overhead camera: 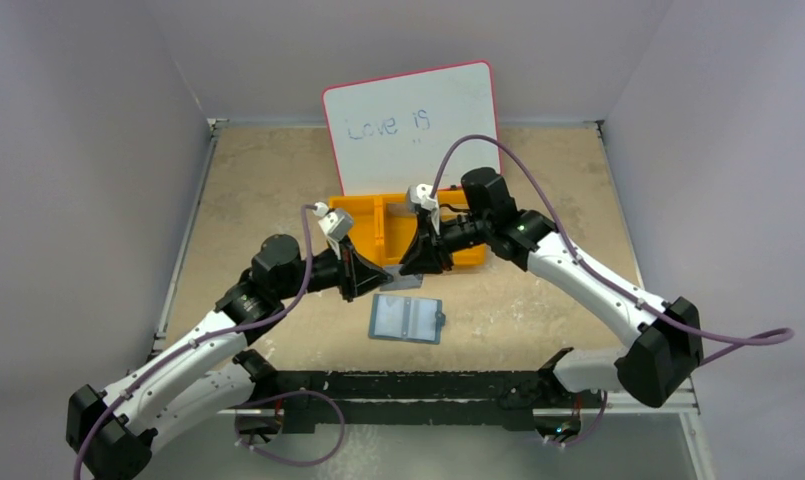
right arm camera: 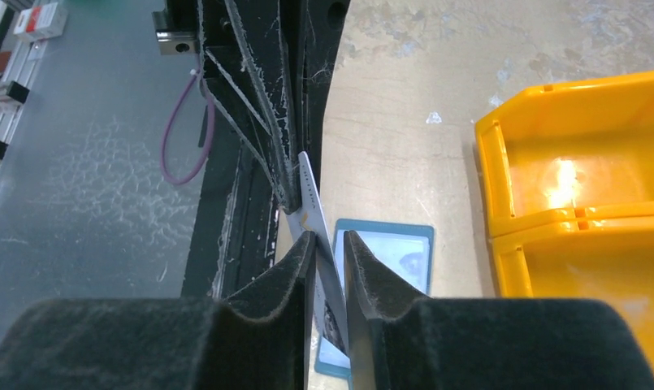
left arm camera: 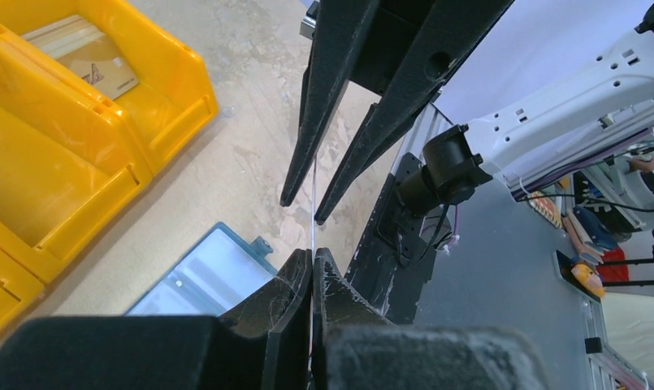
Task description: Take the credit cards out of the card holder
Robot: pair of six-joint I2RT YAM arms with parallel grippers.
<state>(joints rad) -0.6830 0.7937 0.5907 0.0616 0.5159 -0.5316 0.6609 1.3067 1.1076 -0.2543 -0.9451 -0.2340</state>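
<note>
The card holder [overhead camera: 408, 318] lies open and flat on the table, teal-rimmed with a pale blue inside; it also shows under both wrists [left arm camera: 197, 280] [right arm camera: 396, 252]. Above it the two grippers meet tip to tip. My left gripper [overhead camera: 376, 280] [left arm camera: 312, 256] is shut on a thin greyish credit card [overhead camera: 404, 284], seen edge-on [left arm camera: 314, 203] in the left wrist view. The same credit card [right arm camera: 307, 183] runs slantwise between the pads of my right gripper [overhead camera: 416, 272] [right arm camera: 330, 240], touching both, with a small gap left at the tips. A tan card [left arm camera: 84, 61] lies in the bin.
An orange three-compartment bin [overhead camera: 378, 212] [left arm camera: 157, 106] [right arm camera: 567, 219] stands just behind the grippers. A pink-rimmed whiteboard [overhead camera: 408, 120] leans at the back. The black base rail [overhead camera: 418, 385] runs along the near table edge.
</note>
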